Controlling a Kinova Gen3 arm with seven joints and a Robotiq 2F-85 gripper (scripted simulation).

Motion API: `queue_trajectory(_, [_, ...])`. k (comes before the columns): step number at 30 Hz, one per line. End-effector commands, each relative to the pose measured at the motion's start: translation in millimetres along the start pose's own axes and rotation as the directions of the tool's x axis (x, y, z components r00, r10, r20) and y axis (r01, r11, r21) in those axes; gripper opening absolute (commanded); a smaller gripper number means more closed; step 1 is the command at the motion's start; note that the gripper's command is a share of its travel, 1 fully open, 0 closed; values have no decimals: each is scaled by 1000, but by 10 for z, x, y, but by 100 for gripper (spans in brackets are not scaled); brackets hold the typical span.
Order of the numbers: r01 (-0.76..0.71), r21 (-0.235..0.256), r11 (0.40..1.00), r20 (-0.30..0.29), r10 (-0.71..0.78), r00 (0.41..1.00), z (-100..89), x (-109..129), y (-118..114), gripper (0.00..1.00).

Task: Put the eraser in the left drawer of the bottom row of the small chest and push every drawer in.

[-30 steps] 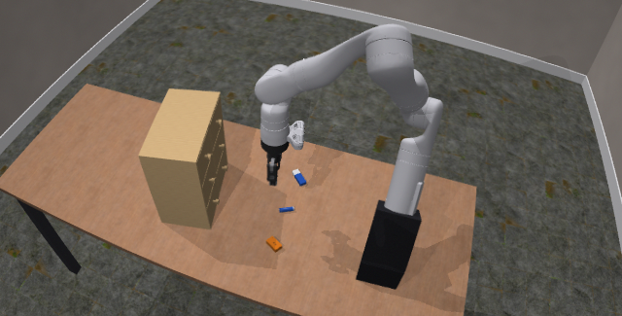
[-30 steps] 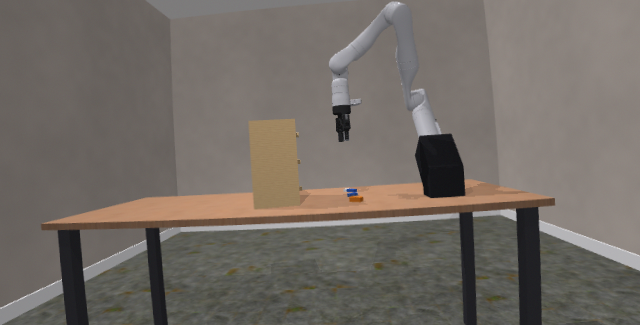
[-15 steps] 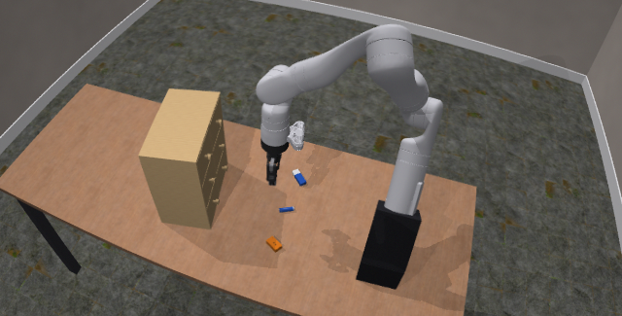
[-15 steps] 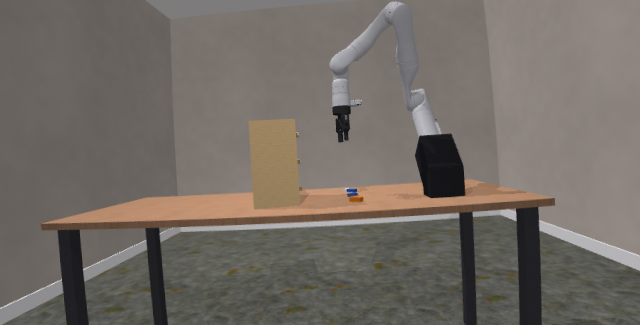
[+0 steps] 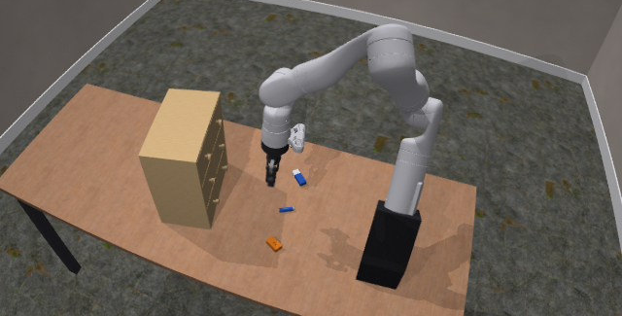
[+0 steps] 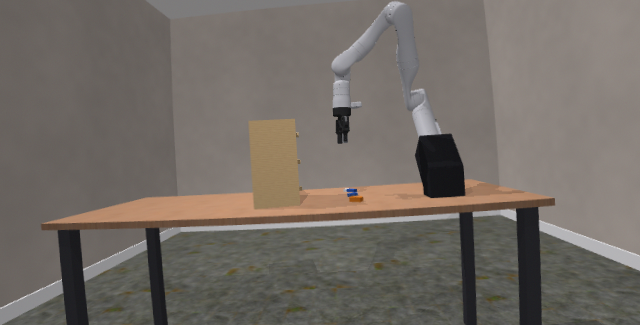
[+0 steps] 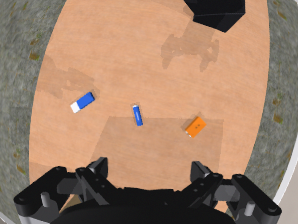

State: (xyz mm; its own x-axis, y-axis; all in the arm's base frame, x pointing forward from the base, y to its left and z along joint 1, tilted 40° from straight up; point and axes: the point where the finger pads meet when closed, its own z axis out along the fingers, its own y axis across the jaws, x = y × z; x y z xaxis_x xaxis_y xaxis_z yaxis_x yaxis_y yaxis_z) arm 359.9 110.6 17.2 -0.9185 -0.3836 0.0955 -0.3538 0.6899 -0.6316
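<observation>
The eraser is a small blue and white block lying flat on the table to the right of the chest; it also shows in the wrist view. The small wooden chest stands upright on the table, and its drawer fronts with small knobs face the arm. All the drawers look pushed in. My gripper hangs high above the table, pointing down, between the chest and the eraser. It is open and empty. From the side it is level with the top of the chest.
A small blue stick-like thing and an orange block lie on the table in front of the chest. The arm's black base stands at the right end of the table.
</observation>
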Motion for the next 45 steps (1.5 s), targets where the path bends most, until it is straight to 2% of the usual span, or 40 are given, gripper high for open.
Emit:
queue_trajectory(1, [8, -5, 1000, 18, -8, 1000, 4, -14, 16, 100])
queue_trajectory(10, [8, -4, 1000, 52, -7, 999, 47, -45, 16, 100])
queue_trajectory(45, [8, -6, 1000, 246, -7, 969, 303, -233, 24, 100])
